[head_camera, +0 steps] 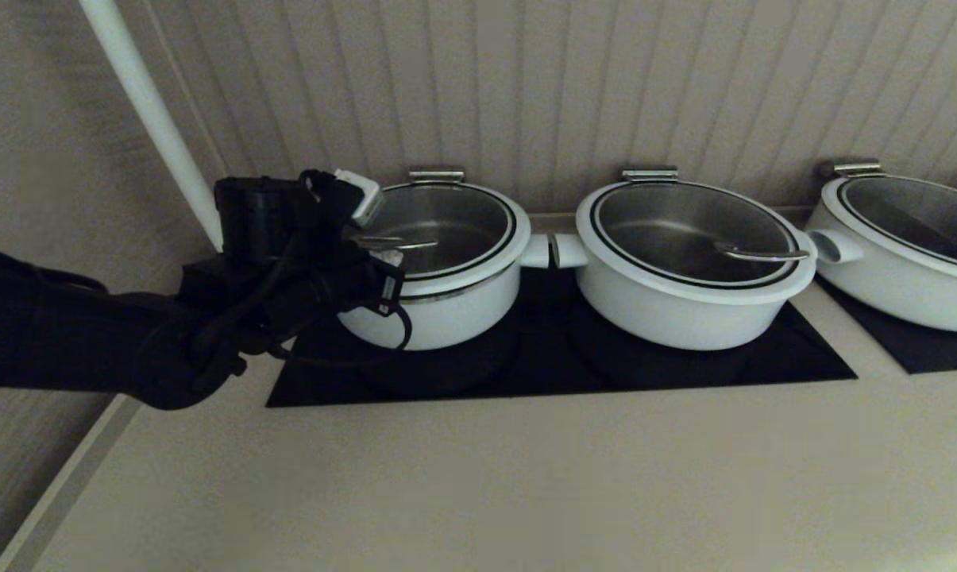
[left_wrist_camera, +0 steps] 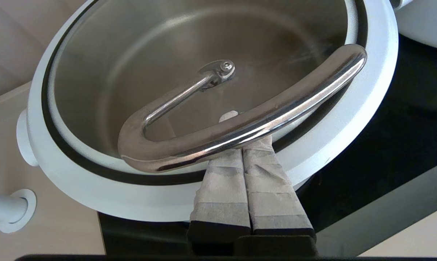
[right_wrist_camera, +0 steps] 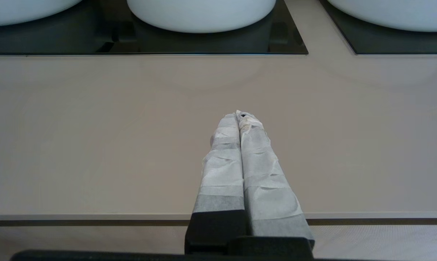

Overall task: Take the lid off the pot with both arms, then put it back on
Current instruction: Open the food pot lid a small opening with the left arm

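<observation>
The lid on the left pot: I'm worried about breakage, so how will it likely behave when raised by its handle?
The lid is clear glass, so probably rigid, breakable. Its polished steel handle looks slippery. The left end effector, fingers together, sits under the handle, not clamping it; the lid may swing or tilt off the pot.

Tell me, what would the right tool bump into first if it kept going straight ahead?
Probably the middle white pot. The right tool, shut, points across the bare beige counter toward it, though its height above the counter is hard to judge.
</observation>
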Tool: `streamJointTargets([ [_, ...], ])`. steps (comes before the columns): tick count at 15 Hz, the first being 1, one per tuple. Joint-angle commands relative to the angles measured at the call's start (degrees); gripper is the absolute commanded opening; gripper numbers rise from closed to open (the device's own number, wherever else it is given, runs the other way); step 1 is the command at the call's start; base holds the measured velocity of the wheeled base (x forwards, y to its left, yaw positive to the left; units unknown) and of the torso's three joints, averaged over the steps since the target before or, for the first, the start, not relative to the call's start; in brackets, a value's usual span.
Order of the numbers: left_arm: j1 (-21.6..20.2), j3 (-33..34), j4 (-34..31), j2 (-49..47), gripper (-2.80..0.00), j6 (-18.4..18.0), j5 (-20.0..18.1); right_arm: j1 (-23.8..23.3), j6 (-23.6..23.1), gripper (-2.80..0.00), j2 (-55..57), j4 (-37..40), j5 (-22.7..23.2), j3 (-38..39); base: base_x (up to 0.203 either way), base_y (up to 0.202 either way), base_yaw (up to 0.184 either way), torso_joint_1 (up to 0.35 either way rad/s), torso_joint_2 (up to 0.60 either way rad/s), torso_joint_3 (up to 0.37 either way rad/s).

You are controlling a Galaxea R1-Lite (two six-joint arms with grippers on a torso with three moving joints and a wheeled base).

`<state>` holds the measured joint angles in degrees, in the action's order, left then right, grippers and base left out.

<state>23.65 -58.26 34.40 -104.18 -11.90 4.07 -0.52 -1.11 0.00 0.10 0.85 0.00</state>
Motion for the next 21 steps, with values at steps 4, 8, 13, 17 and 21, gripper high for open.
streamJointTargets([
  [4, 0.0, -3.2, -0.3, 0.7, -2.8, -0.5, 0.1, 0.0, 0.0, -2.8, 0.0, 0.0, 0.0, 0.0, 0.0, 0.0, 0.0, 0.0, 0.0, 0.0],
  [8, 0.1, -4.1, -0.5, 1.7, -2.8, -1.8, 0.1, 0.0, 0.1, -2.8, 0.0, 0.0, 0.1, 0.0, 0.0, 0.0, 0.0, 0.0, 0.0, 0.0],
  [13, 0.1, -4.1, -0.6, 2.5, -2.8, -1.9, 0.1, 0.0, -0.4, -2.8, 0.0, -0.1, 0.2, 0.0, 0.0, 0.0, 0.0, 0.0, 0.0, 0.0],
  [17, 0.0, -4.1, -0.6, 2.8, -2.8, -1.8, 0.1, 0.0, -2.3, -2.8, 0.0, -0.1, 0.6, 0.0, 0.0, 0.0, 0.0, 0.0, 0.0, 0.0],
  [21, 0.0, -4.1, -0.5, 2.8, -2.8, -1.8, 0.1, 0.0, -4.4, -2.8, 0.0, 0.0, 1.9, -0.9, 0.0, 0.0, 0.0, 0.0, 0.0, 0.0],
])
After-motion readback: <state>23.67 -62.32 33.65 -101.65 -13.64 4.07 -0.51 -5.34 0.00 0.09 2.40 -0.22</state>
